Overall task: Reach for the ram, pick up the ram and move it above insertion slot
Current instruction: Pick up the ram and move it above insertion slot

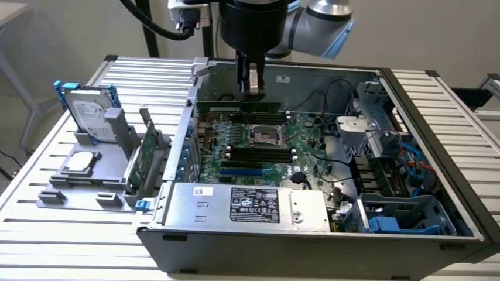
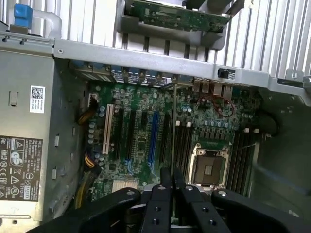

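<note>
1 gripper (image 1: 252, 93) pinching ram (image 1: 238, 108) edgewise, above motherboard (image 1: 258, 146) inside open computer case (image 1: 437, 175)

Arm vertical, wrist pointing down; tool (image 1: 252, 93) fingers (image 2: 166, 180) nearly closed, pinching a thin edge.

Black-and-white rating label (image 1: 254, 206) noted on silver metal power-supply box (image 1: 305, 218): print illegible; QR sticker (image 2: 37, 99) unreadable.
</note>
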You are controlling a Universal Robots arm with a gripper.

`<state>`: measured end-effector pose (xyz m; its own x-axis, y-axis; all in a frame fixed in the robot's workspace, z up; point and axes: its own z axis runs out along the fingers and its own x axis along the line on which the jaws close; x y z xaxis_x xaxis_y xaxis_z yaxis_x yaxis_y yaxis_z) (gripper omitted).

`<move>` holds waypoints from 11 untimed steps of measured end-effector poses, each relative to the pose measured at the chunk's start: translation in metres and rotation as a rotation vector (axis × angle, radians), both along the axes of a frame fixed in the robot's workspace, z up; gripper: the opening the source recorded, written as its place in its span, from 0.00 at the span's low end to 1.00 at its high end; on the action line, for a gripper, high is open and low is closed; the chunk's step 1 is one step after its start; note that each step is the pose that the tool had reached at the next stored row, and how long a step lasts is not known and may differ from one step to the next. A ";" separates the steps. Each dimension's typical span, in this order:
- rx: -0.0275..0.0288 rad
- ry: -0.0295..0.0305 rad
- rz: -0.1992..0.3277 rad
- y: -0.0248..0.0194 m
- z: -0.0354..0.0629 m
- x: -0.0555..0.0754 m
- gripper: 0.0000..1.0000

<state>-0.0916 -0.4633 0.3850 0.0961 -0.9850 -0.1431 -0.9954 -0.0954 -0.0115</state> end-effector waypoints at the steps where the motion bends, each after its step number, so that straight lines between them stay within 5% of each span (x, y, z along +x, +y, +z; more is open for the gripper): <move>1: -0.0001 0.0000 0.000 0.0039 -0.0008 0.002 0.13; 11: -0.0012 0.0000 0.000 0.0440 -0.0095 0.022 0.13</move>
